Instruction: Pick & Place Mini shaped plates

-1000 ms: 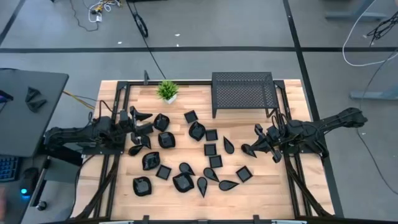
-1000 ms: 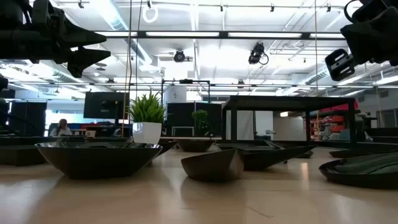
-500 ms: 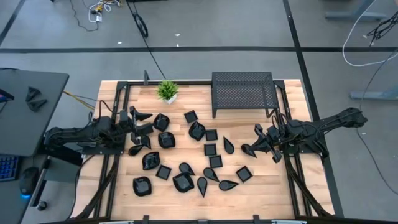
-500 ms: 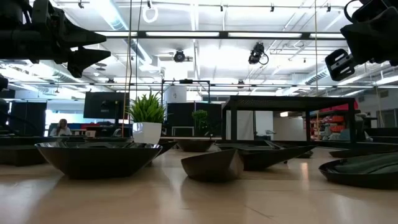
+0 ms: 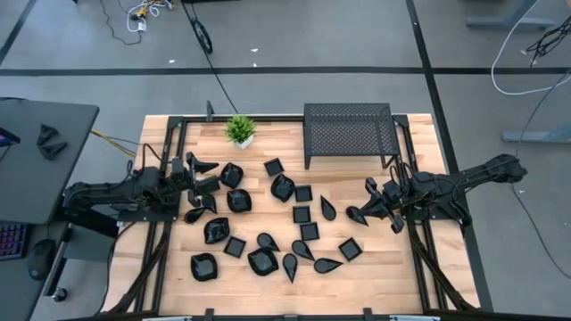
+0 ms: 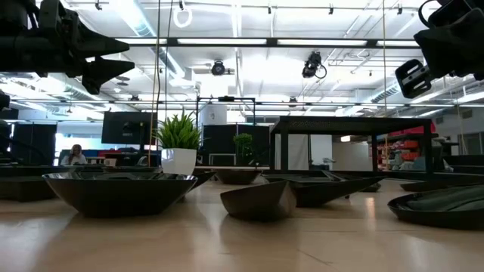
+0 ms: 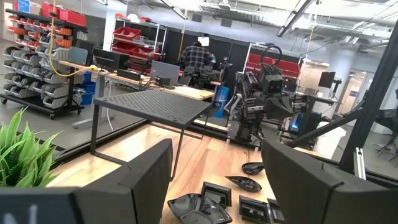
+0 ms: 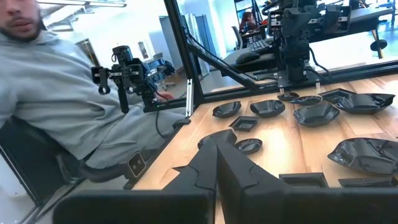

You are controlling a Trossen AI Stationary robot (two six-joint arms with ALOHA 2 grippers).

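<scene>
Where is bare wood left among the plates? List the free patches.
Free: the near right corner of the wooden table, between the small glossy black plates and the right gripper; also the strip between the green potted plant and the black perforated metal rack. Crowded: centre and beside the left gripper.

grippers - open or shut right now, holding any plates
Left gripper: open, holding nothing, above the table's left side.
Right gripper: shut, nothing between its fingers, above the right side.

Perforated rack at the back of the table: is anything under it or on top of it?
Nothing rests on top of the black perforated rack. Level across the table, the space beneath its top looks bare; the closest plate lies outside it.
</scene>
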